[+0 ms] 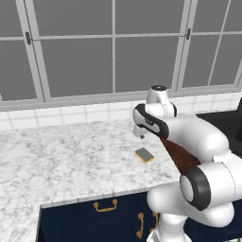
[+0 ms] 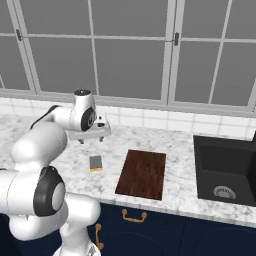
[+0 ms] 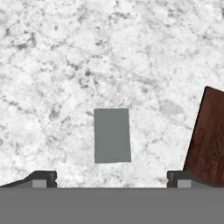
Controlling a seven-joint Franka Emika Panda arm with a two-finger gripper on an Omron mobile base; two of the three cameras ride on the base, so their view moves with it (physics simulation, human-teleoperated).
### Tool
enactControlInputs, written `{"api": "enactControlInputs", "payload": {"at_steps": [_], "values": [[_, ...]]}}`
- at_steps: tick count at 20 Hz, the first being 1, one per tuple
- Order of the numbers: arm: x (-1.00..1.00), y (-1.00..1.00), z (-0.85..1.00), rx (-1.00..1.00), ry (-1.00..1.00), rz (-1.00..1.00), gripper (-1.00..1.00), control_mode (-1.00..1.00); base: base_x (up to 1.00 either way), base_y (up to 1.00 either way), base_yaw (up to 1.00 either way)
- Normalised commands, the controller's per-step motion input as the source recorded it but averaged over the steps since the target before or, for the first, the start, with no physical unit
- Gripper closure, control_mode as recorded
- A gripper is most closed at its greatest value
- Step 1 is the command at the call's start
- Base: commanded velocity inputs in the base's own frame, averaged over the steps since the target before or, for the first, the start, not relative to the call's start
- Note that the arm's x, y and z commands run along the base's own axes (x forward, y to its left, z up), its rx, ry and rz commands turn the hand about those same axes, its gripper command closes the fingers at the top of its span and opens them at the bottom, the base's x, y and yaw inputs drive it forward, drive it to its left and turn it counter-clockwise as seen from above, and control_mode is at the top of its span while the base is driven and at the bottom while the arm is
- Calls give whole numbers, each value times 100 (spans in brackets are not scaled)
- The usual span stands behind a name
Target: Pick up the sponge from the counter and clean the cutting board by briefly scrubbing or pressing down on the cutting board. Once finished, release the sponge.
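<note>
Hovering wide-open and empty, the gripper (image 2: 91, 138) points down above the sponge (image 2: 96, 163).

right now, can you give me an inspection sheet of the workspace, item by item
surface: white-and-grey veined marble counter, above navy cabinets with brass handles.
job's things: small rectangular sponge with grey-green top and yellow body lies flat on the marble, untouched; flat dark reddish-brown wooden cutting board lies beside it, apart from it.
clutter: nothing seen.
grippers: two-finger gripper hovers above the sponge, open and empty; in the hand view its fingers stand wide either side of the sponge.
cables: nothing seen.
surroundings: black sink beyond the board, white tiled backsplash, grey-paned windows.
</note>
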Motion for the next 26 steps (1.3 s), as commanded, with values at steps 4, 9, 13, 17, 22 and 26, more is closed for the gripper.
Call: {"api": "enactControlInputs", "payload": {"at_steps": [4,9,13,17,22,26], "values": [[6,2,-42,0,0,3,-100,-100,0,0,0],[1,0,-41,0,0,4,-100,-100,0,0,0],[0,0,-37,0,0,7,-100,-100,0,0,0],[0,0,-33,0,0,5,-100,-100,0,0,0],[4,0,-30,0,0,5,-100,-100,0,0,0],[14,0,-31,0,3,2,-100,-100,0,0,0]]}}
